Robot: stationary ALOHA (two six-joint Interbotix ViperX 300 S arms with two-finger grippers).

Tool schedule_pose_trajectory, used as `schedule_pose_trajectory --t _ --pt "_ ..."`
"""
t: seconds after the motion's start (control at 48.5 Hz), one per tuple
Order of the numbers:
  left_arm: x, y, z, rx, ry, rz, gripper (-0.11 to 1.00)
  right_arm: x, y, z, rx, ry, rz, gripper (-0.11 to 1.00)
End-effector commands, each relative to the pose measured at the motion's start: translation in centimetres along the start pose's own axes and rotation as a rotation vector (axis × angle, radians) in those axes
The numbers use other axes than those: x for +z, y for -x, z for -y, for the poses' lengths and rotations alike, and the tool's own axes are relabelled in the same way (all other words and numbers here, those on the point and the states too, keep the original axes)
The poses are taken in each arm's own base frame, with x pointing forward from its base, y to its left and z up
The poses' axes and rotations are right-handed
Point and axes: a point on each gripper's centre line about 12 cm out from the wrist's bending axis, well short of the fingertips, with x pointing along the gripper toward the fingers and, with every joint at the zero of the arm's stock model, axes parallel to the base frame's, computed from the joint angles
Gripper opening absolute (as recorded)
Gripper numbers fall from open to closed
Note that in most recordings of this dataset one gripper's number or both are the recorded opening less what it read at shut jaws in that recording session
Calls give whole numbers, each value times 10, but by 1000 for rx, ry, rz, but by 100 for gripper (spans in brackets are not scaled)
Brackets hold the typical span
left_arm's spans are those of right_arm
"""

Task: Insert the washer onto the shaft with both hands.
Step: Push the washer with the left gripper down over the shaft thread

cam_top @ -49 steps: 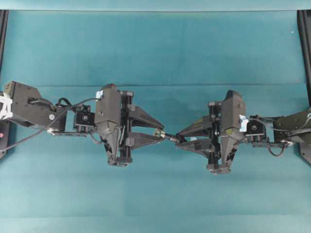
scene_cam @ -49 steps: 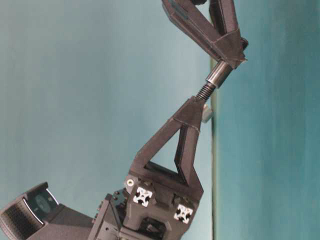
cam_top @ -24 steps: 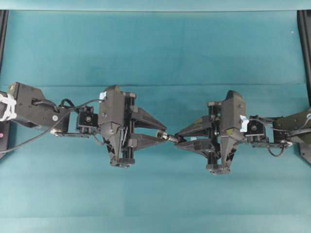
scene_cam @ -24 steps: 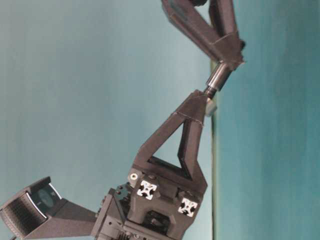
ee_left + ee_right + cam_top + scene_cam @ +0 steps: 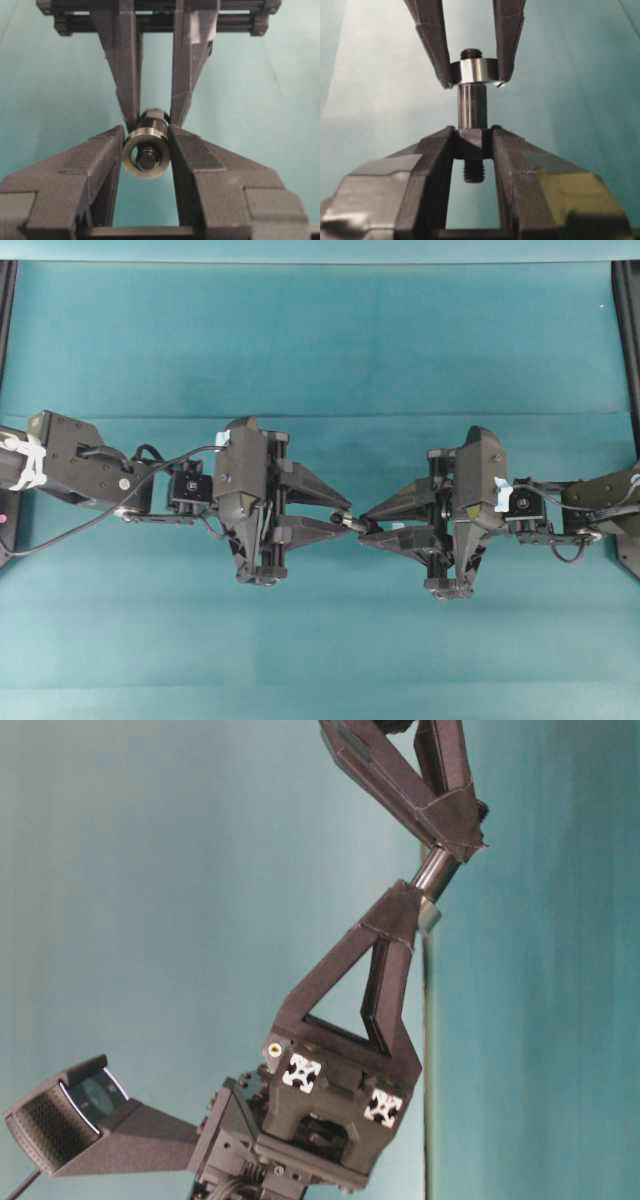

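Already threaded: left black gripper clamps the silvery metal ring washer around the dark stepped shaft, held by the right gripper; best advanced coaxially toward the collar.

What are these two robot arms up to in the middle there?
They are fitting two small metal parts together in mid-air above the teal table. The right end effector grips a short dark shaft. The left end effector grips a small silvery washer. The washer is already around the shaft: the shaft's threaded tip pokes through its hole, but the ring sits near that end, well short of the right end effector's fingers.
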Motion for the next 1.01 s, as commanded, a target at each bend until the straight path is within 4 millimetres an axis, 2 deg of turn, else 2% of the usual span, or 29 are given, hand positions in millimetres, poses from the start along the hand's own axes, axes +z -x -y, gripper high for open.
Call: schedule_pose_trajectory --t 0.0,0.536,0.989 --pt "10 -3 1 -3 0 32 36 10 -2 -4 11 -1 38 0" --pt "6 -6 1 -3 -2 18 36 16 -1 -2 6 -5 85 0" --pt "16 -15 2 -5 -7 43 36 14 -2 -2 7 -3 75 0"
